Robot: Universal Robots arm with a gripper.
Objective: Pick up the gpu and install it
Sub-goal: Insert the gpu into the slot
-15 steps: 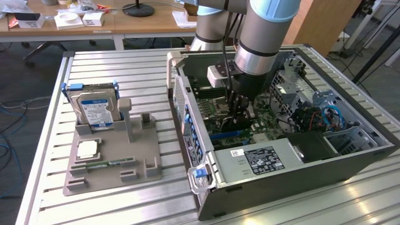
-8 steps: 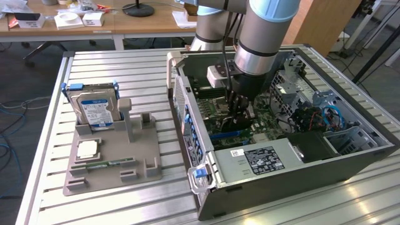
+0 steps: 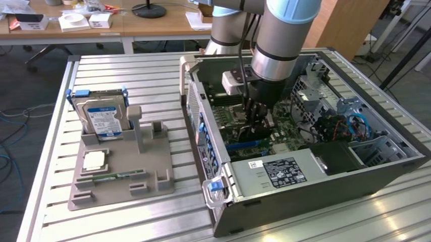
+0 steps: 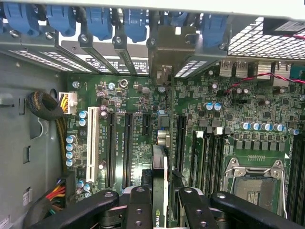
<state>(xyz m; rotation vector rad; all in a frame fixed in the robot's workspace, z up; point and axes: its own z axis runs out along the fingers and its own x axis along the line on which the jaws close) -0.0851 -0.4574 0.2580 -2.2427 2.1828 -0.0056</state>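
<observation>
While a robot arm reaches down into an open computer case (image 3: 303, 201) on a slatted metal table (image 3: 135, 70), its gripper (image 3: 257, 120) clamps the gpu (image 3: 252, 134) between partly closed fingers (image 4: 138, 210), one pressed to each face of the card. Seen from the wrist, the card stands on edge over the green motherboard (image 4: 238, 119), lined up among the long black expansion slots, its tan bracket end towards the blue clips (image 4: 100, 21) at the case's rear wall. Whether its lower edge touches a slot cannot be made out; it appears to sit just above. Outside the case, at the exterior view's left, a silver hard drive (image 3: 101, 118) stands upright in a grey holder (image 3: 121, 186).
</observation>
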